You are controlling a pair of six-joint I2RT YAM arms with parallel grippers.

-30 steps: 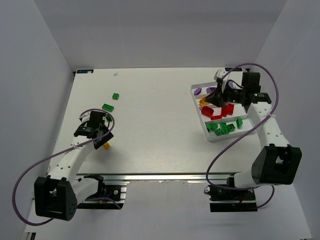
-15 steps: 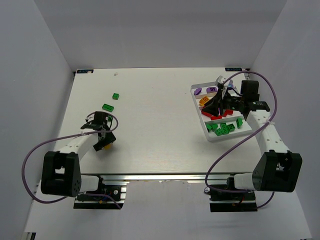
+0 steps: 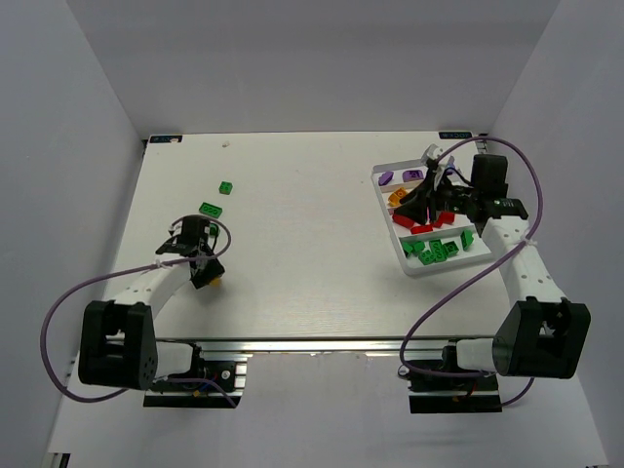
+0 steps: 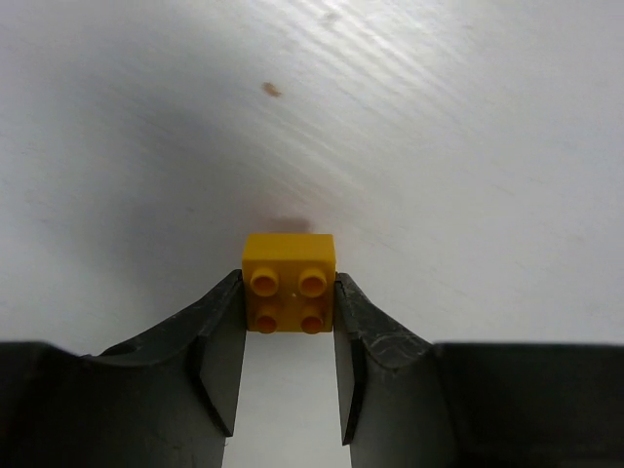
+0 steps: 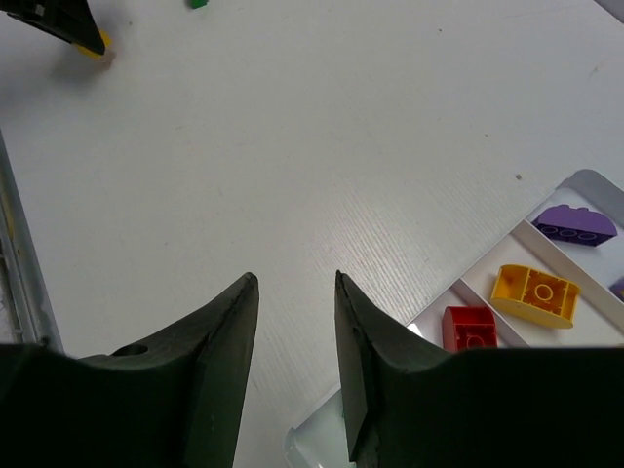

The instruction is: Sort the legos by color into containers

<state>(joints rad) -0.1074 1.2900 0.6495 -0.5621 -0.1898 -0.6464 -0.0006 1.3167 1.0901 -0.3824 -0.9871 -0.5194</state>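
A yellow two-by-two brick (image 4: 289, 283) sits near the table's (image 3: 312, 244) left edge, toward the near corner, pinched in the left tool (image 4: 289, 302). Three green bricks (image 3: 211, 209) lie loose farther back. By the right edge, we see the right tool (image 5: 292, 283), narrowly parted and empty, above the white tray (image 5: 575, 327) of coloured pieces.

From above, the left gripper (image 3: 206, 274) hides most of the yellow brick (image 3: 216, 281), and the right gripper (image 3: 411, 205) covers part of the tray (image 3: 452, 261).
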